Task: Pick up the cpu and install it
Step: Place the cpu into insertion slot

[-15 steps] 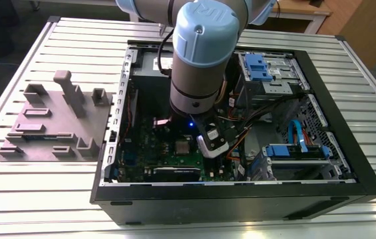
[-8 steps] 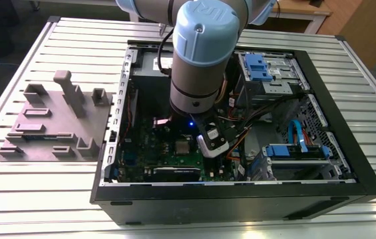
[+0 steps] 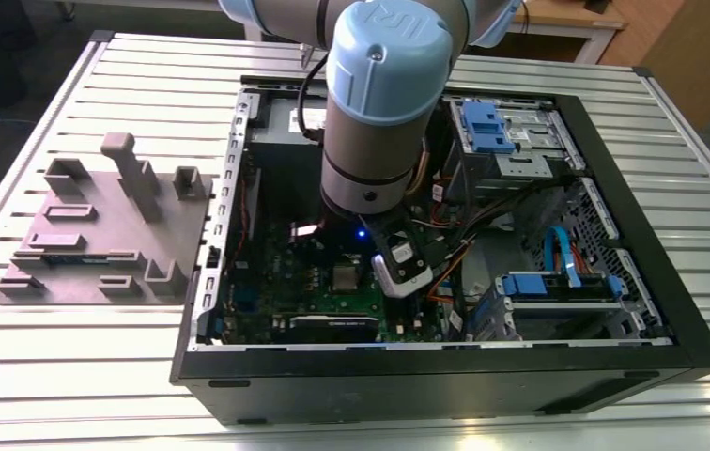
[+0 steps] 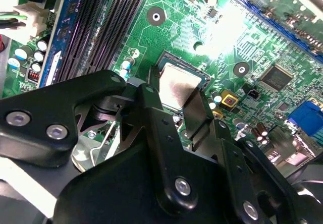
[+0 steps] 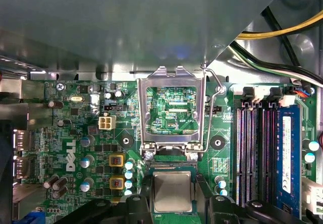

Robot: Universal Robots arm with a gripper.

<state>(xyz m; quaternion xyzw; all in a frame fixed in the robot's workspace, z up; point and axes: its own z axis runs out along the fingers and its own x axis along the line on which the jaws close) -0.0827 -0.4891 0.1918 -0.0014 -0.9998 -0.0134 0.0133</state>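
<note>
The cpu, a small square chip with a silver top, lies level in the socket on the green motherboard. My gripper straddles it, one black finger against each of two opposite edges, so it looks shut on the chip. The socket's metal load plate stands flipped open beside the chip, with its wire lever raised. In the exterior view the arm reaches down into the open computer case.
Memory slots and a blue memory stick run beside the socket. Cables and a grey metal box overhang the board. A grey fixture sits on the slatted table at the exterior view's left. Blue drive cages fill the case's other side.
</note>
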